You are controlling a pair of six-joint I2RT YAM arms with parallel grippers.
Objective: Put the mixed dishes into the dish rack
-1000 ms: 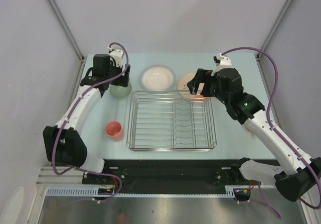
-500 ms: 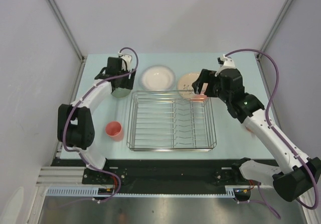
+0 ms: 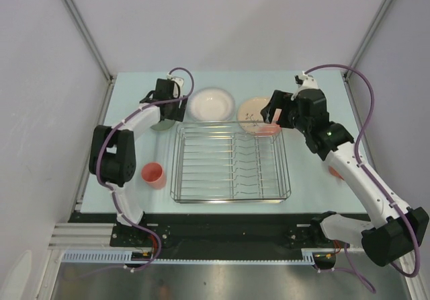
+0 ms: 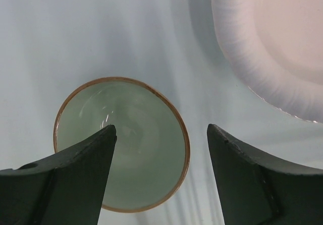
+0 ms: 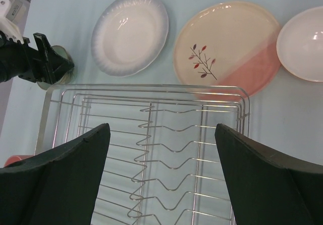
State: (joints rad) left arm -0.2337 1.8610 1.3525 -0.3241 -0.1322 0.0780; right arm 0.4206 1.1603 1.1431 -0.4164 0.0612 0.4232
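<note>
The pale table [image 3: 156, 148] lies under both pincers. The dish rack [image 3: 230, 160], a silver wire grid, sits directly below the right pincer [image 5: 162, 128], with its far rim just past the fingertips. This pincer is released: the jaws stand wide apart over the wires and hold nothing. Beyond its tips, just past the rack, lie two plates: the white ribbed plate [image 5: 130, 33] ahead to its left and the patterned plate [image 5: 227, 46], cream with a pink wedge, ahead to its right. Further right of that sits the white-inside bowl [image 5: 303, 43]. The left pincer [image 4: 161, 129] is also released and grips nothing. It hangs over the pale green bowl [image 4: 121, 142], with one finger above the bowl's hollow and the other outside the rim, clear of it. The coral cup [image 3: 154, 174] stands well behind this pincer, beside the rack.
</note>
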